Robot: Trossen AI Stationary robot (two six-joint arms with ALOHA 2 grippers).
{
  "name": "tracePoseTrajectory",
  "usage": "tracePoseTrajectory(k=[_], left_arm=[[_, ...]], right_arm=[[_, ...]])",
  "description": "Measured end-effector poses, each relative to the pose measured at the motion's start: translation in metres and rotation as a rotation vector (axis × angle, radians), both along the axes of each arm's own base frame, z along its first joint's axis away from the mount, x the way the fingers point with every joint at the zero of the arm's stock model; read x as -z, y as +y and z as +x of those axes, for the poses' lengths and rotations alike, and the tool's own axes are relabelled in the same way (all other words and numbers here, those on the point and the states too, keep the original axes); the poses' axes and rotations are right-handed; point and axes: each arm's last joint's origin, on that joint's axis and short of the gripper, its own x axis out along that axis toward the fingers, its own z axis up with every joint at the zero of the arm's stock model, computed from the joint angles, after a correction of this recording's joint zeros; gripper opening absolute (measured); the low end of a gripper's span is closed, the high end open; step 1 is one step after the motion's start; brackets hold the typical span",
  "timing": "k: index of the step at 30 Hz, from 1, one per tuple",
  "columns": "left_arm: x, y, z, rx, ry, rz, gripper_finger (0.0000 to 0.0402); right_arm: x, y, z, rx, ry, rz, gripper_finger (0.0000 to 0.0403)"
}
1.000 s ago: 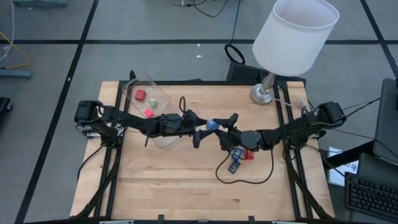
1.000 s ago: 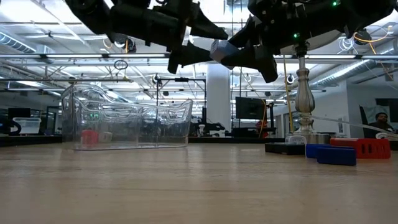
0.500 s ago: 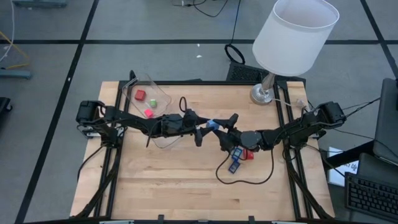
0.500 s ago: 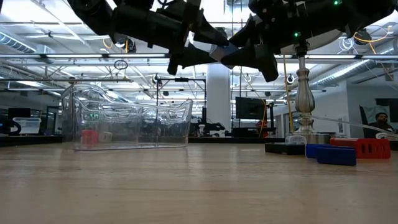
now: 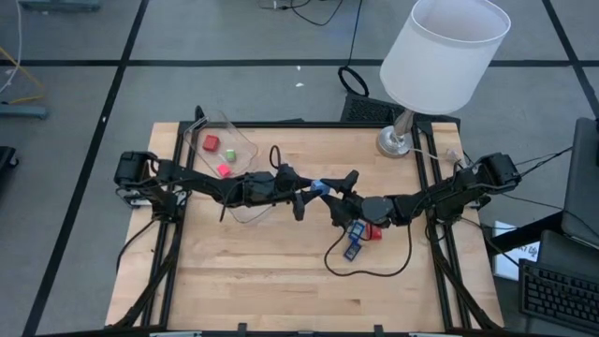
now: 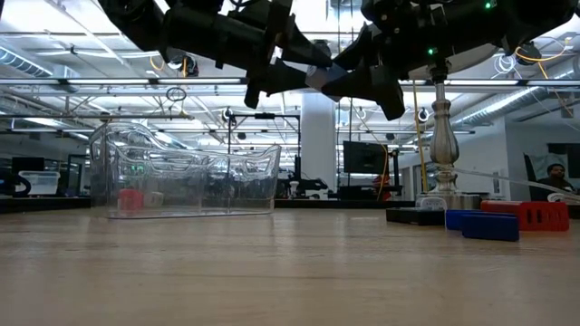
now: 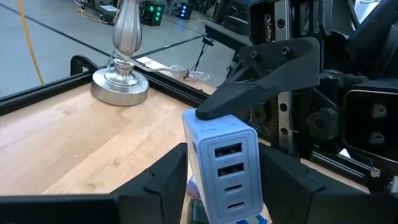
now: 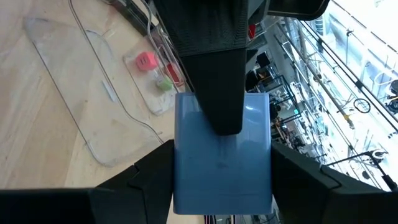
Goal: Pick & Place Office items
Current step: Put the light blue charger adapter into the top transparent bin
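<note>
Look to the middle of the desk (image 5: 281,262): the two arms meet there in the air, with a pale blue charger block (image 7: 225,165) between them. The left wrist view gives you its face, with stacked ports. The right end effector (image 5: 329,193) is clamped on the block, one dark finger lying across its top in that view. The left end effector (image 5: 301,197) has its fingers spread to either side of the block; in the right wrist view one finger covers its middle, but you cannot tell whether they touch it.

From the low view the block is mostly hidden behind the crossed fingers, high above the wood.

The clear container (image 5: 223,152) lies near the back left corner with a red cube (image 5: 211,142), a green bit (image 5: 230,153) and a pink piece (image 5: 223,169) inside. Blue flat pieces (image 5: 355,241) and a red piece (image 5: 374,231) lie under the right arm, partly covered by it. The lamp (image 5: 440,65) stands at the back right.
</note>
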Motion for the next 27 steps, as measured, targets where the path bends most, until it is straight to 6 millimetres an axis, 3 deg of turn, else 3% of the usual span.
tracePoseTrajectory(k=[8, 18, 27], left_arm=[[0.0001, 0.0, 0.0, -0.001, 0.0, -0.007, 0.0154], [0.0015, 0.0002, -0.0005, -0.002, 0.019, -0.006, 0.0176], [0.0017, 0.0001, -0.0005, -0.005, 0.016, -0.026, 0.0156]], right_arm=[[0.0, 0.0, 0.0, 0.001, 0.002, -0.003, 0.0213], [0.0002, 0.0, -0.0001, 0.0, 0.001, 0.0, 0.0213], [0.0001, 0.0, -0.0001, 0.0, 0.0, 0.0, 0.0213]])
